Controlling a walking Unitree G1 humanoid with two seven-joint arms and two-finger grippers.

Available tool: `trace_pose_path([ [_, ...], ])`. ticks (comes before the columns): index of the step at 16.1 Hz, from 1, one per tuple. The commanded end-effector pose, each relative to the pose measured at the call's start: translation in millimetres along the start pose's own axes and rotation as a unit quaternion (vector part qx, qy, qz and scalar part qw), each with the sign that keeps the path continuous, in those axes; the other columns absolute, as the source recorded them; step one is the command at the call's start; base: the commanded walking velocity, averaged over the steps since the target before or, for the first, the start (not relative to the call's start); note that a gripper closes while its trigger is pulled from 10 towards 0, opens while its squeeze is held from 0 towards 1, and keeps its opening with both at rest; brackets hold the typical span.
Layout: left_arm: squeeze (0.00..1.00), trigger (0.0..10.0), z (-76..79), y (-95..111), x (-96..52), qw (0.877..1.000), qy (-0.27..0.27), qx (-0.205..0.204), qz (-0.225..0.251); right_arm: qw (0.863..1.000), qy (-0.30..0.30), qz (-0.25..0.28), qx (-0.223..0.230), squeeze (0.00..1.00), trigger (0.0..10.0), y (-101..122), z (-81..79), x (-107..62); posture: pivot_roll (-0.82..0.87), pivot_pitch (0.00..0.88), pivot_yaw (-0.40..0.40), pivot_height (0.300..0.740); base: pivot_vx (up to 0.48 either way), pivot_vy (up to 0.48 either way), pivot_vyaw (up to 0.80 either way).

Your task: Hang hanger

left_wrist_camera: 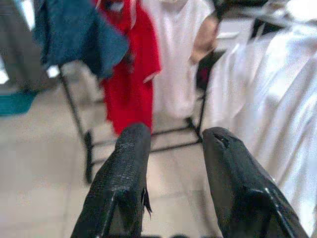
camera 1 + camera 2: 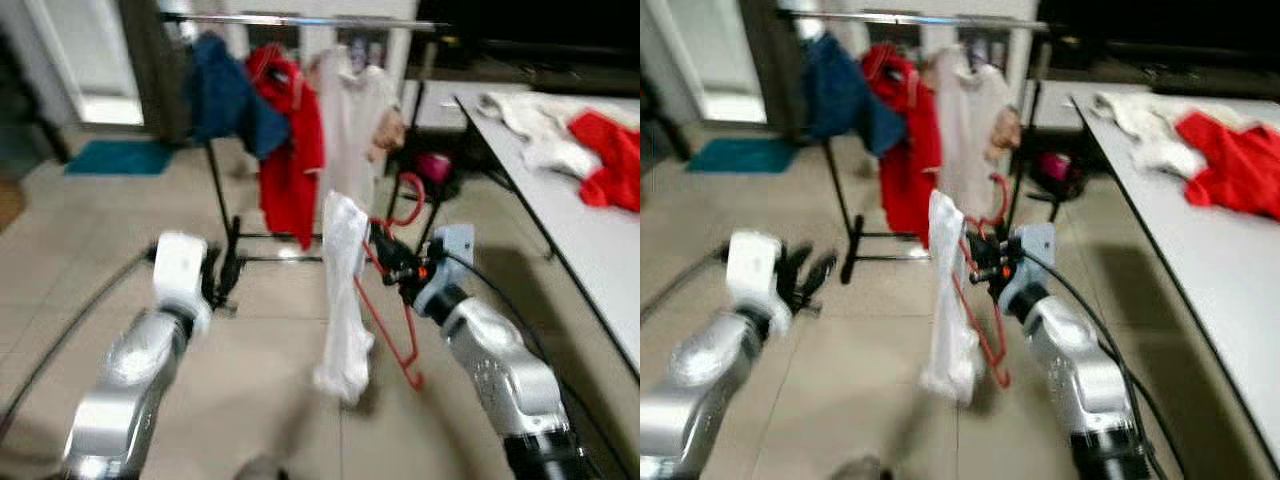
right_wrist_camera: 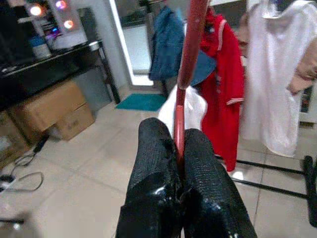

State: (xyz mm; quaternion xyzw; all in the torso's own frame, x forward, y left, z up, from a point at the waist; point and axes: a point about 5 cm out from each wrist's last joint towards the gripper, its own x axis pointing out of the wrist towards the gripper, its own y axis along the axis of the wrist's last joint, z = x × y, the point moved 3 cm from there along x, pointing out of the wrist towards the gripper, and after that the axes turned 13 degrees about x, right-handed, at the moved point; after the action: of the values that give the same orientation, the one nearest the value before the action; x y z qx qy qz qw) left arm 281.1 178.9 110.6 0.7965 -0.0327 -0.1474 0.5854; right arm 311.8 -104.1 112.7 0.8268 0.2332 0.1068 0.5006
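The red hanger [image 2: 392,300], with a white garment [image 2: 343,300] draped on it, is held out in front of the robot, well short of the rack's rail [image 2: 300,20], its hook [image 2: 408,200] turned upward. It is pinched at its wire by the right gripper [image 3: 179,148], whose fingers are closed on it with no gap left, as seen in the right wrist view. The left gripper [image 1: 171,158] is carried alongside with its fingers apart and nothing between them. On the rail a blue garment [image 2: 225,95], a red one [image 2: 290,150] and a pale shirt [image 2: 355,120] are already hung close together, and more clothes [image 2: 570,140] are left on the bench [image 2: 590,250] at the right. The head views are blurred, so the gap between hook and rail cannot be judged finely. Several failures are judged possible: the thin wire could be twisted in the narrow grip by the garment's weight, so the hook could be turned away from the rail; the loosely draped garment could be shaken off onto the floor; the hook could be snagged on the crowded clothes.
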Motion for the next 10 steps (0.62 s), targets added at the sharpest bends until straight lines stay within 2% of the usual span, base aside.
trace_pose_path([
  [1,0.00,10.0,-8.1,7,-2.6,1.000,0.021,0.015,0.009,1.000,0.016,0.008,-0.008,0.00,10.0,4,-5.9,2.9,0.04,0.000,-0.045,0.740,0.000,0.480,0.00],
  [3,0.00,10.0,-10.6,8,-6.1,0.999,0.031,0.022,0.011,0.999,0.039,0.002,-0.012,0.00,10.0,2,-13.4,2.9,0.05,0.000,-0.037,0.740,0.000,0.371,0.00],
  [5,0.00,10.0,-12.5,9,-3.1,0.999,0.012,0.027,0.014,0.998,0.065,0.004,-0.023,0.00,10.0,5,-23.3,4.4,0.04,0.000,-0.018,0.740,0.000,0.000,0.00],
  [6,1.00,10.0,-12.9,16,-0.3,0.999,-0.013,0.019,0.032,0.997,0.076,0.016,-0.006,0.00,10.0,12,-27.2,5.3,0.04,0.000,-0.014,0.740,0.000,0.000,0.00],
  [8,1.00,10.0,-15.9,22,3.9,0.998,-0.029,0.032,0.035,0.995,0.097,0.018,0.005,0.00,10.0,15,-33.0,5.1,0.04,0.000,-0.008,0.740,0.000,0.000,0.00],
  [10,1.00,10.0,-28.5,27,10.1,0.998,-0.025,0.039,0.037,0.989,0.144,0.015,0.017,0.00,10.0,23,-44.6,2.1,0.04,0.000,-0.014,0.740,0.000,0.000,0.00],
])
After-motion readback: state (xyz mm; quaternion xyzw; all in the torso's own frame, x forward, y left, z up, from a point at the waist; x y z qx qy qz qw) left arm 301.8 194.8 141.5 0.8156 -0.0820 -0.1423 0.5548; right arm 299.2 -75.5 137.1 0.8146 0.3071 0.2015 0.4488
